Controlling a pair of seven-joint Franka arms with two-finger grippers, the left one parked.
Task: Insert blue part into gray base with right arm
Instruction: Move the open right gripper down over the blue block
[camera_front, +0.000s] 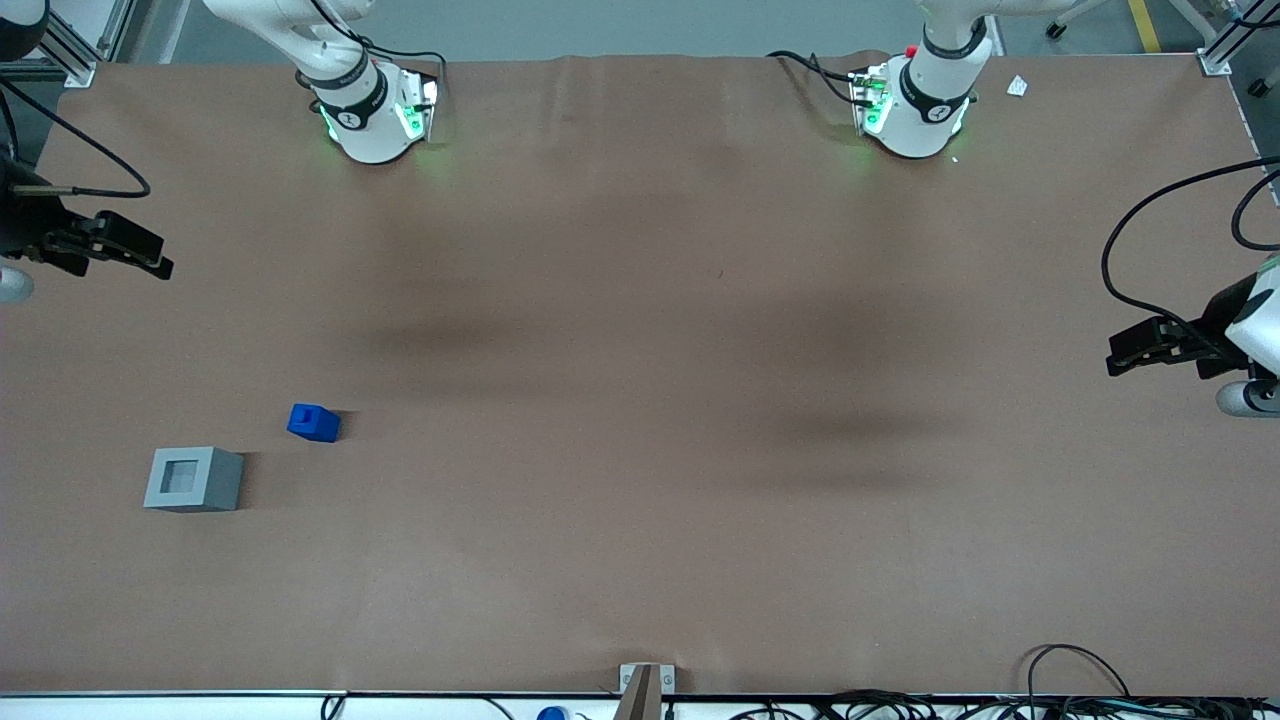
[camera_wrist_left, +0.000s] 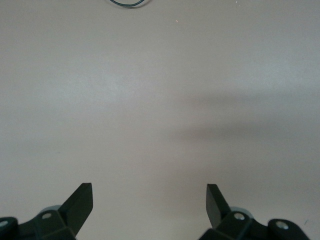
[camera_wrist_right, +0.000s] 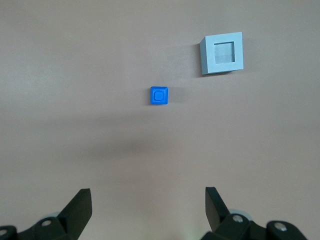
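Note:
The blue part (camera_front: 314, 423) stands on the brown table with its peg up; it also shows in the right wrist view (camera_wrist_right: 159, 95). The gray base (camera_front: 193, 479) sits beside it, slightly nearer the front camera, recess facing up, and shows in the right wrist view too (camera_wrist_right: 222, 53). The two are apart. My right gripper (camera_front: 150, 258) hangs above the table at the working arm's end, farther from the front camera than both blocks. In the right wrist view the gripper (camera_wrist_right: 148, 197) is open and empty, with both blocks well ahead of its fingertips (camera_wrist_right: 82, 200).
The two arm bases (camera_front: 375, 115) (camera_front: 915, 110) stand at the table edge farthest from the front camera. A small metal bracket (camera_front: 645, 685) sits at the front edge, with cables (camera_front: 1080, 690) along it. A white scrap (camera_front: 1017, 86) lies near the parked arm's base.

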